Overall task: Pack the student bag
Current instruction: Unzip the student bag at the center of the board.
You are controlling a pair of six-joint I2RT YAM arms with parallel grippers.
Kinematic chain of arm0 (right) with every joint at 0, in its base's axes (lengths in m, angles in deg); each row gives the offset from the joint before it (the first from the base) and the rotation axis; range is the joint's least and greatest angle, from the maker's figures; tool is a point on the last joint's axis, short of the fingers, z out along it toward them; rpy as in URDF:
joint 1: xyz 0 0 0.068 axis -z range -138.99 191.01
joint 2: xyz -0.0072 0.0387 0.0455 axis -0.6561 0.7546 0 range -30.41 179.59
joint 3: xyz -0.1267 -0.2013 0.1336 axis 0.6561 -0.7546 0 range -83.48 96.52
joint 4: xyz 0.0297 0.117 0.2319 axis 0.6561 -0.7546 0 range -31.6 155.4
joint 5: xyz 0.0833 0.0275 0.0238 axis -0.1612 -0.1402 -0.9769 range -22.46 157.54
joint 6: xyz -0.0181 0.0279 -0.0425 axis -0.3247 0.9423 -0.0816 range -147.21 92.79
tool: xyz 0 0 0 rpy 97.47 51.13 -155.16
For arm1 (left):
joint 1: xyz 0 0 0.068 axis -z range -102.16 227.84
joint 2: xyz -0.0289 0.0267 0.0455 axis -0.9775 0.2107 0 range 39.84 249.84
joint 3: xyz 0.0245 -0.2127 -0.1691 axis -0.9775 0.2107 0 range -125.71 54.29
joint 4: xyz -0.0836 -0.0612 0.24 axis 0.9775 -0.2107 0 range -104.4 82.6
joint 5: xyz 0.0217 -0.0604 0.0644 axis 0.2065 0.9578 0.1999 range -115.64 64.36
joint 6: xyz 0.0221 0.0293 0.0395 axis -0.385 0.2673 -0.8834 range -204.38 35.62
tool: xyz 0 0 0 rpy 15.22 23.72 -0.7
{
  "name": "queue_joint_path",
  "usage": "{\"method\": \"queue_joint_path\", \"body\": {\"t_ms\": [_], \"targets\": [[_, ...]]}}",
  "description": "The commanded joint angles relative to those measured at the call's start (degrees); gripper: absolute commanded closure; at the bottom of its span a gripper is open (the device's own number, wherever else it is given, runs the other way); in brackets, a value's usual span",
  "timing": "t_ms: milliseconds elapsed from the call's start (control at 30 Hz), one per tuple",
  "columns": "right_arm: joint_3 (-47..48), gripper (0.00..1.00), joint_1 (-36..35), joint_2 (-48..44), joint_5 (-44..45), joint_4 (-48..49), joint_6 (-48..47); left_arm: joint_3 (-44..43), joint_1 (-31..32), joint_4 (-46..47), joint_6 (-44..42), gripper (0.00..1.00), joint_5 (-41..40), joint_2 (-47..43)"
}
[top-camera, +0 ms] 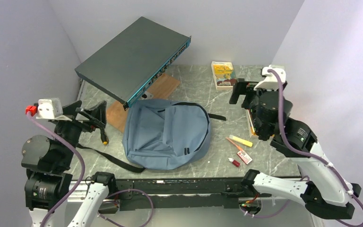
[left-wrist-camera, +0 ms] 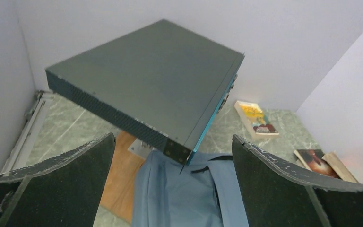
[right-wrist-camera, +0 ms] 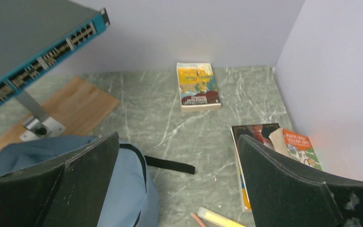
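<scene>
The student bag (top-camera: 165, 135), a soft blue-grey backpack with black zippers, lies flat in the middle of the table; it also shows in the left wrist view (left-wrist-camera: 189, 194) and the right wrist view (right-wrist-camera: 123, 189). My left gripper (top-camera: 92, 116) hovers open to the left of the bag, its jaws wide apart and empty (left-wrist-camera: 172, 138). My right gripper (top-camera: 243, 92) hangs open to the right of the bag's top, also empty (right-wrist-camera: 178, 137). A yellow book (top-camera: 223, 74) lies at the back. More books (right-wrist-camera: 264, 137) are stacked under the right arm. A yellow highlighter (top-camera: 241, 140) lies right of the bag.
A flat dark grey metal box (top-camera: 132, 59) stands raised on a stand above a wooden board (top-camera: 163, 87) at the back left, overhanging the bag's top. A pencil (top-camera: 234, 143), a small red item (top-camera: 235, 162) and a white tag (top-camera: 245, 157) lie near the highlighter. Walls close in on three sides.
</scene>
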State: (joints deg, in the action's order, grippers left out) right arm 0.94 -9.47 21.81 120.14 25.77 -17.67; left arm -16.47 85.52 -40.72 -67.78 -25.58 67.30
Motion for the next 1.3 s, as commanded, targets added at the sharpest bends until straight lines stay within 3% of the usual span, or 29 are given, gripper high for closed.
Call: {"method": "queue_joint_path", "body": {"t_ms": [0,100,233,367,600,833,1000,1133,1200,1267], "targets": [[-3.87,0.0,-0.06,0.19,0.36,-1.25,2.05,2.5,-0.22,-3.32,-0.66,0.01,-2.35,-1.52],[-11.34,0.0,-0.06,-0.16,0.68,3.78,3.28,4.66,-0.29,-5.78,-0.07,0.01,-2.38,-2.56],[-15.61,0.0,-0.06,3.5,-1.01,2.3,10.25,7.95,-0.3,-10.11,1.25,0.01,-2.55,-4.58],[-21.16,0.0,0.03,7.72,-12.49,4.89,13.49,11.34,-0.3,-14.12,4.89,0.01,-2.07,-6.73],[-26.26,0.0,4.15,19.62,-30.54,5.79,18.35,20.26,-0.25,-15.86,12.31,0.01,8.13,-8.51],[-34.14,0.04,10.39,17.99,-45.99,11.99,17.88,33.67,-0.27,-5.96,20.95,0.01,23.93,-7.08],[-39.15,0.2,12.83,18.47,-49.8,16.1,17.41,47.55,1.1,16.1,30.75,0.01,36.43,-9.51],[-41.43,0.35,12.86,20.1,-53.61,19.38,17.71,48.97,9.29,19.44,30.81,0.01,29.0,-10.61],[-42.84,0.43,12.86,20.3,-56.74,22.14,18.59,48.93,15.49,20.88,30.25,0.01,23.38,-7.58],[-44.42,0.45,12.86,20.22,-58.5,24.92,20.1,47.71,22.74,21.12,29.01,0.01,14.59,-3.29]]}}
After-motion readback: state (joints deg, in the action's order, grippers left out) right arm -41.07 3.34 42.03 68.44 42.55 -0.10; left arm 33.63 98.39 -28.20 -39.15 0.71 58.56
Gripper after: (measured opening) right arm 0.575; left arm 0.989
